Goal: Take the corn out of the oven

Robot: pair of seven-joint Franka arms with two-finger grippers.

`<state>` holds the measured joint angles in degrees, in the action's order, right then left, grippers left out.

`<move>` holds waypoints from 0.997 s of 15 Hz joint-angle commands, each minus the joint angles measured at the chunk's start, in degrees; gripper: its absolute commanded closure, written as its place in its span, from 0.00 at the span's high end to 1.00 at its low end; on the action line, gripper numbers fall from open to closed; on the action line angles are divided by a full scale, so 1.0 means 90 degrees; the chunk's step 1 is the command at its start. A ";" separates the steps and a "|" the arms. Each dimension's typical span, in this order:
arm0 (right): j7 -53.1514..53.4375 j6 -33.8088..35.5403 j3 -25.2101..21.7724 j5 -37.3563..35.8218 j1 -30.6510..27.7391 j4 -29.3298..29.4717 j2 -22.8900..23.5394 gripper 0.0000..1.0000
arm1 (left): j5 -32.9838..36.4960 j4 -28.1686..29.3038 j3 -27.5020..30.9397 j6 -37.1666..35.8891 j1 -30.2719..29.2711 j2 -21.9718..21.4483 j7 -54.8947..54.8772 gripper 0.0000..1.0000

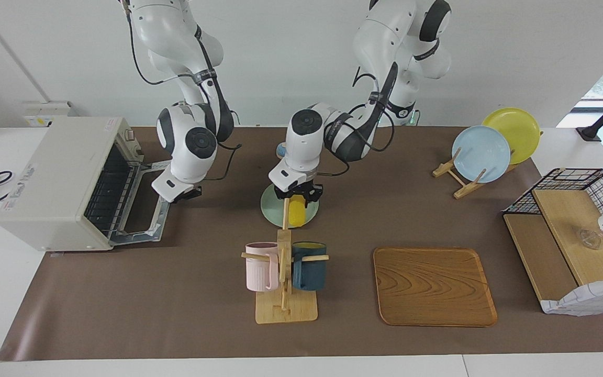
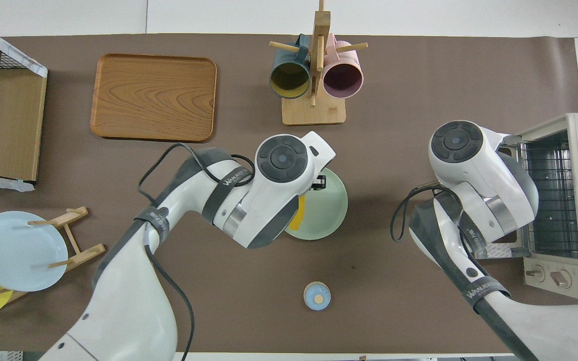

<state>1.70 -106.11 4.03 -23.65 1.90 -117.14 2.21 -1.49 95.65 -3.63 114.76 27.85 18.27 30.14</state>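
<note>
Right now I see the corn (image 1: 295, 213) outside the oven (image 1: 66, 180), hanging over the pale green plate (image 1: 270, 207) that sits mid-table, nearer to the robots than the wooden mug rack (image 1: 284, 283); my left gripper (image 1: 298, 195) is clamped on the cob's upper end, so the cob points downward toward the plate, and I cannot tell whether its lower tip touches the plate; from overhead the left arm's wrist covers most of the cob, with only a yellow strip (image 2: 299, 214) showing at the plate's edge; my right gripper (image 1: 185, 195) is at the outer edge of the oven's door, lifting it, fingers closed with nothing between them; the oven stands at the right arm's end of the table from the plate, door partly raised, wire rack (image 2: 550, 200) bare; a small blue cap-like disc (image 2: 317, 295) lies nearer to the robots than the plate; the wooden tray (image 1: 434, 286) lies toward the left arm's end, farther from the robots than the plate.
</note>
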 commanded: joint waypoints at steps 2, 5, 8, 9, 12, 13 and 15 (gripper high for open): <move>-0.1211 -0.0065 -0.0097 0.0019 -0.0806 -0.0050 -0.0293 0.00 | -0.0107 -0.0042 -0.0066 -0.0144 -0.1215 0.0060 -0.1110 0.00; -0.1770 -0.0046 -0.0116 0.0362 -0.1187 -0.0050 -0.0431 0.00 | -0.0029 -0.1013 -0.0046 -0.0279 -0.1726 0.0974 -0.1522 0.00; -0.1985 0.0032 -0.0116 0.0411 -0.1325 -0.0050 -0.0470 0.00 | 0.0020 -0.2266 -0.0056 -0.0476 -0.2213 0.1991 -0.1863 0.00; -0.2053 0.0032 -0.0126 0.0517 -0.1344 -0.0050 -0.0528 0.00 | 0.0020 -0.2656 -0.0066 -0.0466 -0.2350 0.2322 -0.1971 0.00; -0.2161 0.0148 -0.0126 0.1141 -0.1403 -0.0031 -0.0849 0.00 | 0.0029 -0.3185 -0.0066 -0.0194 -0.2498 0.2842 -0.1992 0.00; -0.2171 0.0236 -0.0126 0.1569 -0.1403 0.0027 -0.1054 0.00 | 0.0039 -0.3419 -0.0046 -0.0154 -0.2440 0.3133 -0.1992 0.00; -0.2132 0.0325 -0.0126 0.2361 -0.1384 0.0212 -0.1241 0.00 | 0.0059 -0.3548 -0.0056 -0.0144 -0.2469 0.3312 -0.2108 0.00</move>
<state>-16.07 -104.73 2.40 -8.62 -9.86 -115.60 -5.48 -1.47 68.61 -3.74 113.95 5.58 44.34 12.30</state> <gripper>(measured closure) 0.991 0.436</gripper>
